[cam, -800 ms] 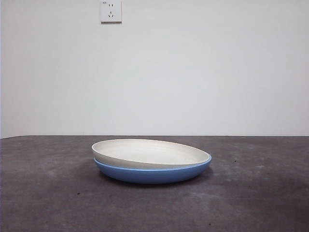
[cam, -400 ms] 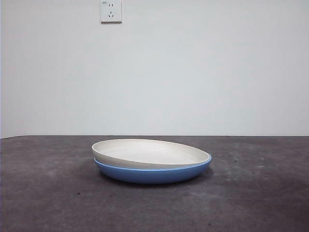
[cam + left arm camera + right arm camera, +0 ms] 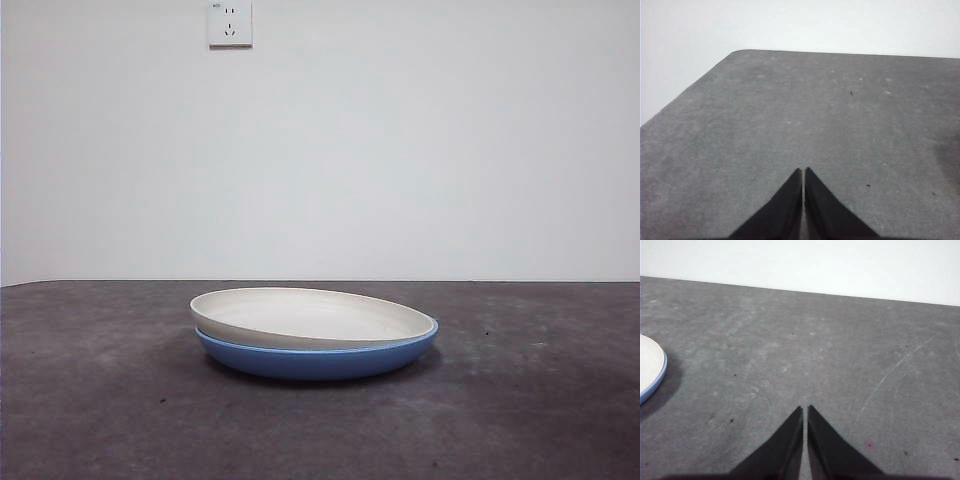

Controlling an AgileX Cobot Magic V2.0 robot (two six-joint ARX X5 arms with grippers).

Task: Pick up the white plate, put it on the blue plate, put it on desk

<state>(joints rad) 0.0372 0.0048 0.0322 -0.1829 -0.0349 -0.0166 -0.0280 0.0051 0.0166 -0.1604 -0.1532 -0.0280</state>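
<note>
The white plate (image 3: 310, 318) was seen nested, slightly tilted, in the blue plate (image 3: 318, 358) mid-tabletop (image 3: 100, 400). The left gripper (image 3: 803, 172) and right gripper (image 3: 805, 410) were pinched together, empty, held above bare tabletop.

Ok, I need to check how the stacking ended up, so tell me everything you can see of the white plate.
The white plate is shallow, round and off-white with a matte look, faint rings in its bowl and a raised rim. It lies nested in the blue plate, tilted: its rim stands higher on the picture's left in the front view and sinks to the blue rim on the right. Only the blue plate touches it. The right wrist view catches just an edge of it. Neither gripper is near.
</note>
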